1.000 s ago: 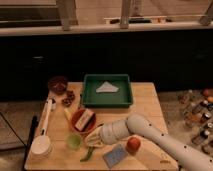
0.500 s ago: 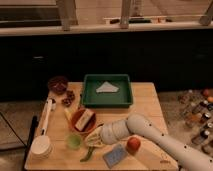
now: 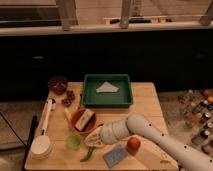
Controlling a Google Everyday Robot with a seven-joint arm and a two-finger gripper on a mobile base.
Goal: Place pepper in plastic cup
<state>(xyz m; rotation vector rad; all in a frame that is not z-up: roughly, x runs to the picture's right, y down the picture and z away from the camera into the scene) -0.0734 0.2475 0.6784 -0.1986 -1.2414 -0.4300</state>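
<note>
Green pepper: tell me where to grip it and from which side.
Probably grip the green pepper across its slim middle, from above: it lies flat on the table, long and narrow, and both long sides seem free. The pincer is at its upper end, beside the plastic cup.

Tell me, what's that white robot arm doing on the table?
The robot's arm reaches in from the lower right over the wooden table. Its gripper is down low near the front edge, right next to the small green plastic cup and just above the green pepper. The pepper is not in the cup yet; whether the gripper has hold of it is unclear. A red apple and a blue sponge lie close by.
</note>
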